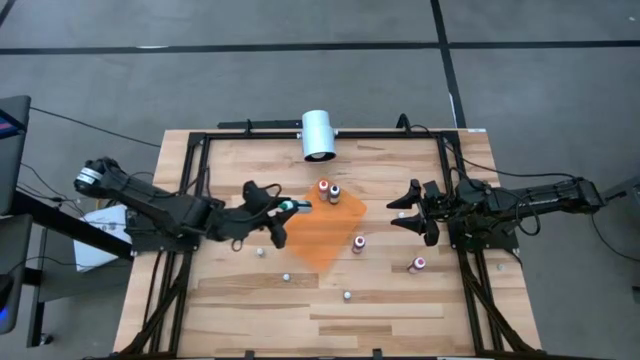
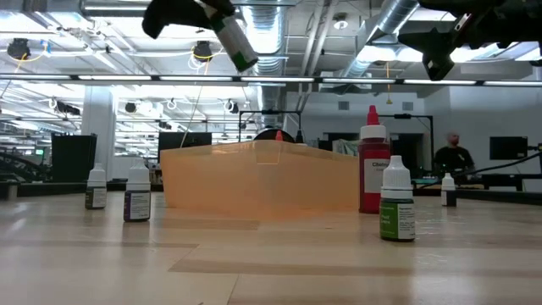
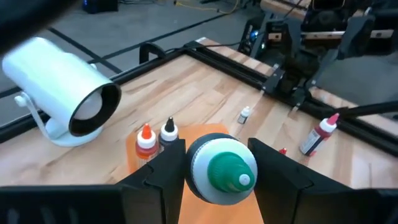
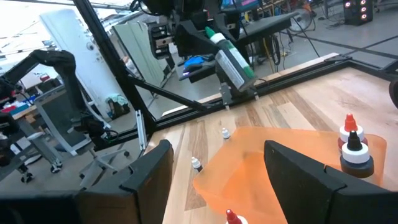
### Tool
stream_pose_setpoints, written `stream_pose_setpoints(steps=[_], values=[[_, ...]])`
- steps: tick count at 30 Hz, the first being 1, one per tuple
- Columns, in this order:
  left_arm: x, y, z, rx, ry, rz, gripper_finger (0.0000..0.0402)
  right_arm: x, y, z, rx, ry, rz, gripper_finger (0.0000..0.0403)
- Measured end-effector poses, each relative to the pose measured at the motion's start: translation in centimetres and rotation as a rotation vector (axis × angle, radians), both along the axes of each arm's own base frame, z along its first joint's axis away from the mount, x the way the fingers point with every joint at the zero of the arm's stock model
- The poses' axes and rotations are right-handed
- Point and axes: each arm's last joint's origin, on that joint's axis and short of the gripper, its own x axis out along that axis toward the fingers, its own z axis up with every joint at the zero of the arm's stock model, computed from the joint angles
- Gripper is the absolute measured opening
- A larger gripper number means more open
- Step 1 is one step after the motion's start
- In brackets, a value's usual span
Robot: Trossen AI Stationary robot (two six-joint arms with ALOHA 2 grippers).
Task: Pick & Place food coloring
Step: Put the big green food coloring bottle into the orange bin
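- A green-capped food coloring bottle (image 3: 222, 171) is clamped between the fingers of the left gripper (image 1: 283, 209), held in the air above the orange sheet (image 1: 322, 232) at its 9 o'clock edge.
- The bottle is small, pale-bodied and tilted, cap pointing back toward the wrist.
- A slip could be caused by that tilt at release; toppling on the sheet is likely.
- Two bottles (image 1: 328, 190) standing at the sheet's 12 o'clock could be knocked.
- The right gripper (image 1: 412, 211) is held part open and empty at 3 o'clock.
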Motion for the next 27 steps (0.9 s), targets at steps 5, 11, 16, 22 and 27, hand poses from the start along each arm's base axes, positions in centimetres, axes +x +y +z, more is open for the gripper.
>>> stream_pose_setpoints(steps=[5, 11, 16, 22, 27], values=[[2.5, 0.2, 0.9, 0.072, 0.073, -0.025, 0.0146, 0.0, 0.0, 0.0, 0.0, 0.0, 0.0, 0.024], [5.5, 1.2, 1.7, 0.112, 0.279, 0.03, 0.0146, 0.0, 0.0, 0.0, 0.0, 0.001, 0.0, 0.024], [8.1, 2.1, 2.3, 0.095, 0.41, 0.071, 0.0146, 0.0, 0.0, -0.1, -0.001, 0.008, 0.0, 0.024], [10.9, 3.5, 2.2, 0.0, 0.487, 0.052, 0.0146, 0.0, 0.0, -0.1, -0.002, 0.015, 0.0, 0.024], [12.1, 4.9, 0.9, -0.063, 0.534, 0.029, 0.0146, 0.0, 0.0, -0.4, -0.004, 0.045, 0.0, 0.024]])
